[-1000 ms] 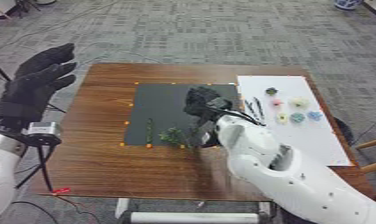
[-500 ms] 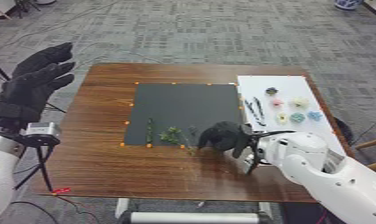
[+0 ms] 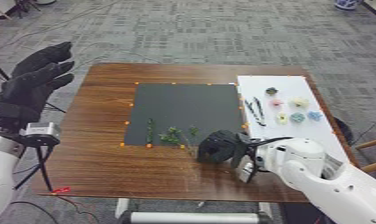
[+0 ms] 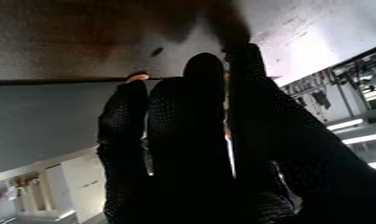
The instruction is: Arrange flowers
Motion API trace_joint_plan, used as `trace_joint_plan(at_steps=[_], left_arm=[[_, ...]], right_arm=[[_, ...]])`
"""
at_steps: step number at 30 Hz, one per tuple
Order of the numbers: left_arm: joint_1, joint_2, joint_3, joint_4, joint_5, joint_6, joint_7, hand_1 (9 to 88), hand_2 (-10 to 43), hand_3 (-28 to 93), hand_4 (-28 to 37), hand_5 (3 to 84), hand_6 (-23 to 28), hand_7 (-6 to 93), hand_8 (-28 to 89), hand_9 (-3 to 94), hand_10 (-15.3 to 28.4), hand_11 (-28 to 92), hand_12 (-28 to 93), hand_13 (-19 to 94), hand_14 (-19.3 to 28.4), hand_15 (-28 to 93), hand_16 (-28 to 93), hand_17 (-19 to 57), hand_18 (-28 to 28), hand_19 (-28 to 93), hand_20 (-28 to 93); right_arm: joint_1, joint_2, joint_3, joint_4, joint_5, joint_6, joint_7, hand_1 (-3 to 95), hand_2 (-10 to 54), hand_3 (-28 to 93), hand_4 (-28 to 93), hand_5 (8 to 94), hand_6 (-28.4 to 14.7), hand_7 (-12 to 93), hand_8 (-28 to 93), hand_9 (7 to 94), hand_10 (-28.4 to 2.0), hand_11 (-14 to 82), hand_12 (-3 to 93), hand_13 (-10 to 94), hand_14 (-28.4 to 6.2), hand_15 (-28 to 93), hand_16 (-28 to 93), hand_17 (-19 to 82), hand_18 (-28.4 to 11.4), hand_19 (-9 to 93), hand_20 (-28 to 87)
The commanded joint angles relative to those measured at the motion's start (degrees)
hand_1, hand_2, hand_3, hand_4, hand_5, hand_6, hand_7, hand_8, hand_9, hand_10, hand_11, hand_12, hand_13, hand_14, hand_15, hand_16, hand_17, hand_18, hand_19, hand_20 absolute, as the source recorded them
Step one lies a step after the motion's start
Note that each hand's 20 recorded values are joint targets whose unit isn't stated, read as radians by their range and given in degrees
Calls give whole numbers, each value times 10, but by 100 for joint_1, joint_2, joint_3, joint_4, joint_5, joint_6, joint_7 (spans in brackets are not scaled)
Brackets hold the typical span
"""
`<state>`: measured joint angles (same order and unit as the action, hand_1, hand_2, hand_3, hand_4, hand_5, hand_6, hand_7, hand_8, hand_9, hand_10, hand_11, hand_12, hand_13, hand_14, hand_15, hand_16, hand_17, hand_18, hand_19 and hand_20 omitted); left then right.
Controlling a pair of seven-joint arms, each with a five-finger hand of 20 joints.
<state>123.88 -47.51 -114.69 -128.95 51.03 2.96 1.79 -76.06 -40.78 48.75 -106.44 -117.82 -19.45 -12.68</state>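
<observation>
I see my right hand [image 3: 218, 146] beside the dark mat [image 3: 186, 105], fingers bent and partly closed, probably to spare the greenery [image 3: 172, 136]; my left hand's [image 3: 33, 75] fingers spread wide, aside.

Grey patterned carpet [image 3: 211, 30] spreads around the brown wooden desk [image 3: 96, 120], which takes up the middle of the head view. At the upper right edge of the frame stands a blue-and-white pot [image 3: 347, 4], cut off by the top. Light wooden furniture parts [image 3: 374, 143] poke in at the right edge. A small red piece [image 3: 61, 190] lies at the desk's lower left corner. Bright light strips [image 4: 364, 134] glow in the right wrist view.
</observation>
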Motion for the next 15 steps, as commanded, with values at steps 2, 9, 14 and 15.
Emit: trace_joint_plan(at_steps=[2, 9, 14, 15], left_arm=[[17, -23, -7, -34, -37, 11, 12, 263, -54, 699, -253, 224, 22, 197, -94, 143, 92, 187, 191, 54, 119, 368, -43, -114, 175, 384, 83], [-48, 2, 34, -4, -45, 13, 6, 263, -51, 695, -250, 224, 23, 196, -93, 143, 92, 184, 191, 54, 119, 364, -42, -114, 175, 383, 84], [-60, 9, 37, -1, -40, 22, 11, 262, -51, 695, -247, 223, 23, 193, -92, 142, 92, 181, 191, 54, 119, 363, -41, -114, 175, 383, 84], [-68, 14, 51, 5, -43, 36, 12, 262, -51, 695, -247, 223, 23, 193, -92, 142, 92, 180, 191, 54, 119, 362, -42, -114, 175, 383, 84]], right_arm=[[220, -180, -341, 101, -128, -202, 41, 308, 145, 932, -166, 545, 18, 350, -183, 564, -119, 461, 619, 535, -119, 774, 428, 252, -199, 787, 514], [447, -354, -538, 186, -166, -175, -29, 303, 140, 932, -168, 543, 17, 346, -181, 572, -118, 455, 616, 536, -119, 780, 414, 252, -199, 788, 510], [767, -400, -833, 271, -145, -80, -68, 303, 134, 932, -173, 544, 17, 346, -180, 583, -118, 448, 615, 538, -121, 781, 408, 252, -199, 787, 508], [786, -424, -827, 289, -186, -115, -97, 303, 133, 932, -174, 544, 17, 346, -180, 586, -118, 445, 614, 538, -121, 782, 406, 252, -199, 787, 508]])
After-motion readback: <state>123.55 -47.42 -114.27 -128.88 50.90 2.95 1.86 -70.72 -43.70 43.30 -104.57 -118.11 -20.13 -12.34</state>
